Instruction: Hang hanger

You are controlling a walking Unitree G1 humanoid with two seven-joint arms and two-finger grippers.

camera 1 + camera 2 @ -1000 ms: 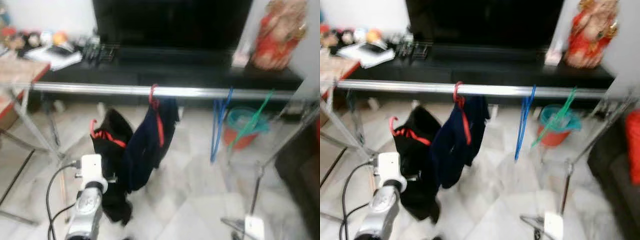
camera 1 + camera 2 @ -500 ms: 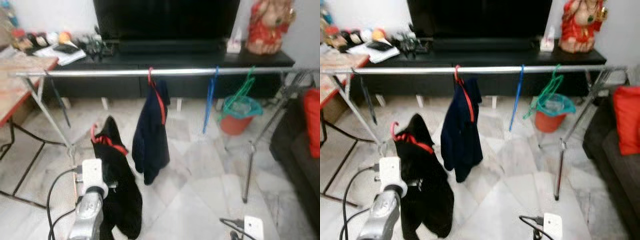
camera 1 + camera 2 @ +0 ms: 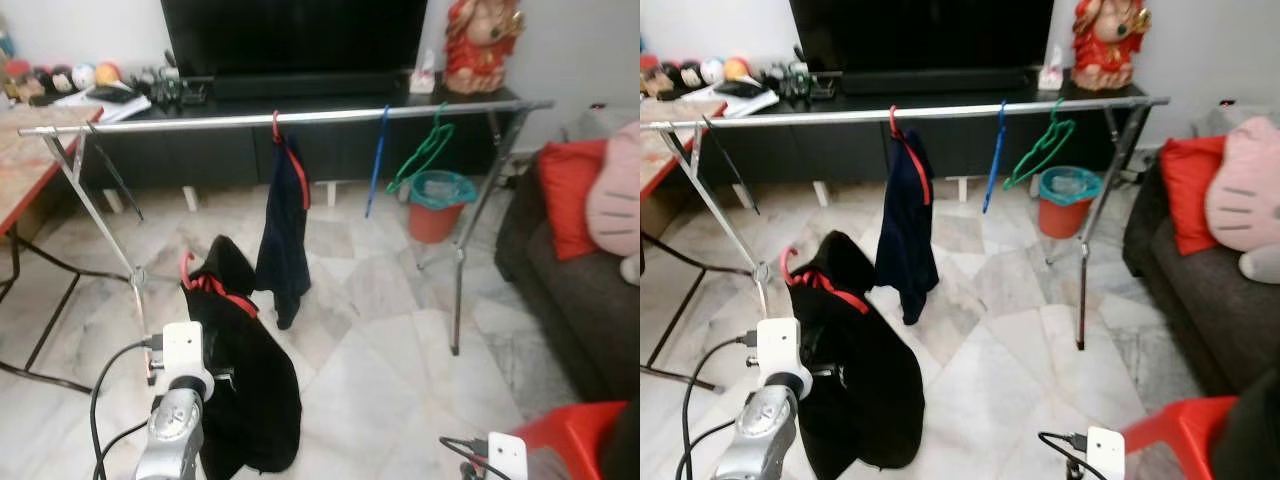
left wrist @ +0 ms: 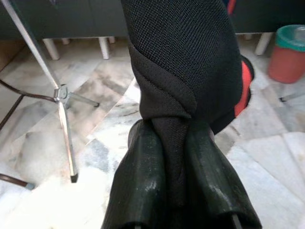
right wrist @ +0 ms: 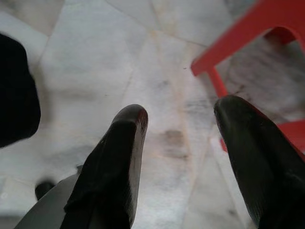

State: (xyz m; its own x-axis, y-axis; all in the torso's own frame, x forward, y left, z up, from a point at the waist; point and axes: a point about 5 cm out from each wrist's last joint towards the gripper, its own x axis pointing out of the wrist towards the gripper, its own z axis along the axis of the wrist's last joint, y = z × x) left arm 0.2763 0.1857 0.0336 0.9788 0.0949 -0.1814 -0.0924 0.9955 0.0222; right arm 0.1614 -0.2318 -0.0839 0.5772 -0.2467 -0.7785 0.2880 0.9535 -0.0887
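Below the rail (image 3: 200,121), left gripper (image 4: 174,191) clamping black garment (image 3: 250,380), red hanger (image 3: 215,285)

Head stereo pair high above rail (image 3: 300,116); wrist views close.

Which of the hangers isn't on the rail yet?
The red hanger carrying the black garment, gripped by the left gripper. The other red hanger, the blue hanger and the green hanger all hang from the rail.
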